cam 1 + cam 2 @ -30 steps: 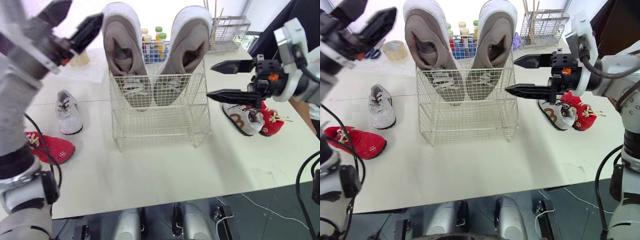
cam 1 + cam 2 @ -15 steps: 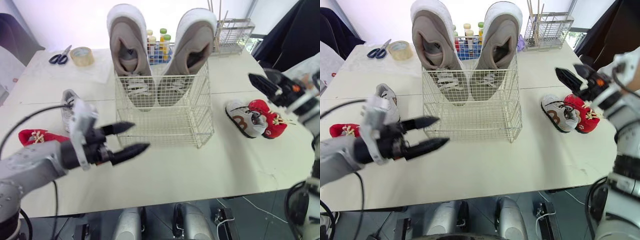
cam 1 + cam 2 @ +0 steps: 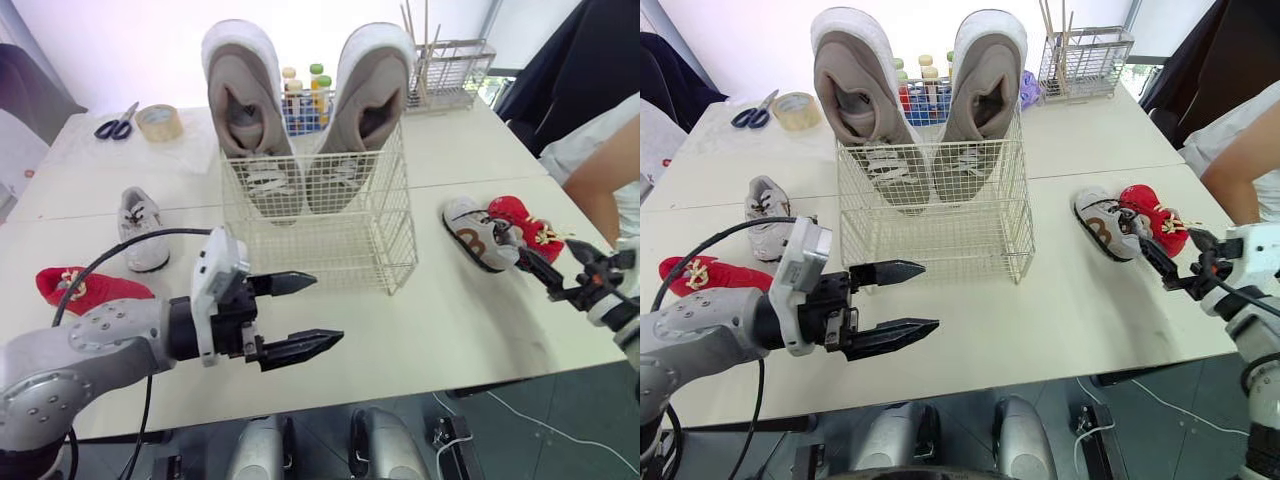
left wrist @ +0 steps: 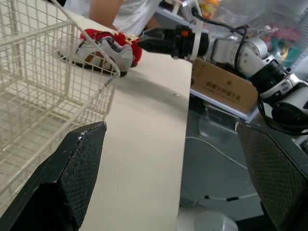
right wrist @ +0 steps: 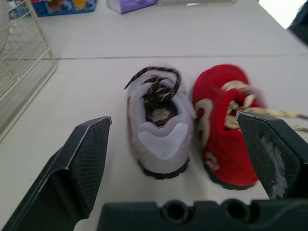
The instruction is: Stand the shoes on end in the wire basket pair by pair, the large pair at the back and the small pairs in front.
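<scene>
The wire basket (image 3: 320, 235) stands mid-table with the large beige pair (image 3: 240, 100) on end, toes down, at its back. On the left lie a small grey-white shoe (image 3: 140, 228) and a small red shoe (image 3: 85, 288). At the right, a small white shoe (image 3: 478, 235) and a small red shoe (image 3: 525, 225) lie side by side. My left gripper (image 3: 305, 315) hovers open and holding nothing, low in front of the basket. Just in front of the right-hand shoes, my right gripper (image 3: 1173, 250) is open at the table's front right, pointing at them.
Scissors (image 3: 118, 122), a tape roll (image 3: 160, 122), bottles (image 3: 300, 90) and a wire rack with sticks (image 3: 445, 70) line the back of the table. A person's arm (image 3: 605, 170) reaches in at the right. A cardboard box (image 4: 226, 82) sits beyond the table's right edge.
My left arm dropped from high at the left to low in front of the basket. My right arm moved from beside the basket down to the small shoes at the right.
</scene>
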